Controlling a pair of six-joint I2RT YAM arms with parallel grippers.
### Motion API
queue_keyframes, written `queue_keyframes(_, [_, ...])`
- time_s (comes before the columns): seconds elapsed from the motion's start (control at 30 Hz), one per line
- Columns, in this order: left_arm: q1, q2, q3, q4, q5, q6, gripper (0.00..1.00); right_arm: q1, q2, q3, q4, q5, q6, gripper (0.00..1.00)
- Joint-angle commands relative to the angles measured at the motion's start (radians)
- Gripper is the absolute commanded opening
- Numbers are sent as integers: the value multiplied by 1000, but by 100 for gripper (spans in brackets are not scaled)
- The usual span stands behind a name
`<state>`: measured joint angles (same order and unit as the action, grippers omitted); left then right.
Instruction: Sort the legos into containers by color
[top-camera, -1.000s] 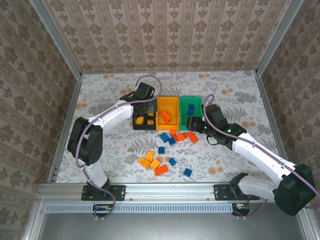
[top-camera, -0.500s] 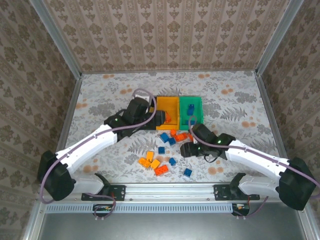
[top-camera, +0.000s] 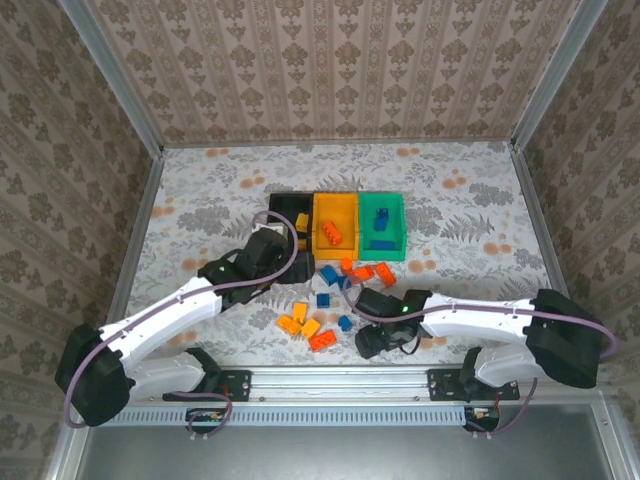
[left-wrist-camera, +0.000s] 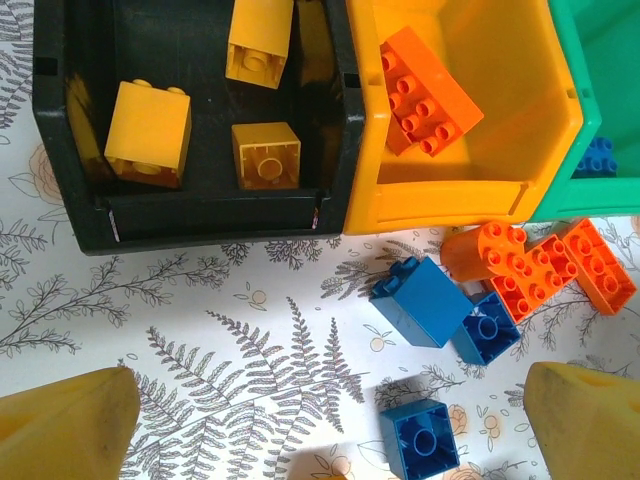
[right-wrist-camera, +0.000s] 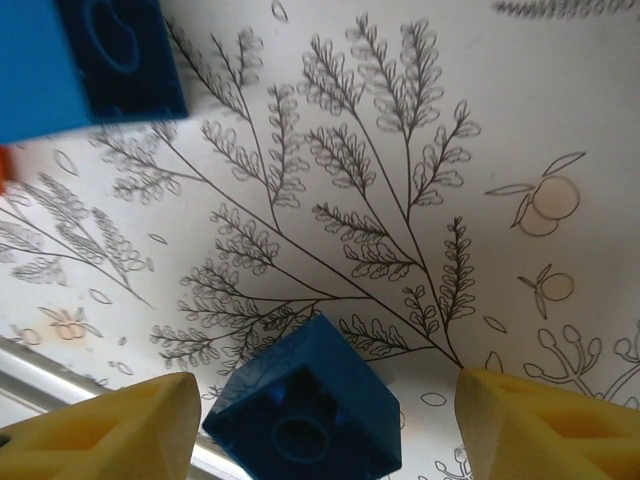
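While left fingers (left-wrist-camera: 70, 425) and right fingers (right-wrist-camera: 110, 430) gape, blue lego (right-wrist-camera: 305, 412) sits near table (right-wrist-camera: 420, 120) edge.

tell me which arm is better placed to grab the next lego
Right, probably: the right gripper is open and straddles a blue lego at close range. The left gripper is open too, but sits higher above several loose legos, centred on none.

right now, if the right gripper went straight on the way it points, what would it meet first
Probably the blue lego brick between the open fingers of the right gripper; depth is unclear.
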<state>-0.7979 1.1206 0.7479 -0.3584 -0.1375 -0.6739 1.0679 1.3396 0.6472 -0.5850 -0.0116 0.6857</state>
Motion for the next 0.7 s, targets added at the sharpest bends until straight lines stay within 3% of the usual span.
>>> queue_keyframes(0.0, [2,-31,-21,-13,-24,-19,100,28,31,39,-42,62,33,67])
queue_keyframes(0.27, [19,-36,-39,-18,-17,-22,100,41,74,54,-47,94,30,54])
queue_keyframes(0.5, [21,-48,-41,-25,-24,-17,100,40,59,66,-46,128,28,36])
queue_keyframes(0.67, [21,-68,-43,-31,-32,-19,100,-10,-46,97,-95,184,3,33])
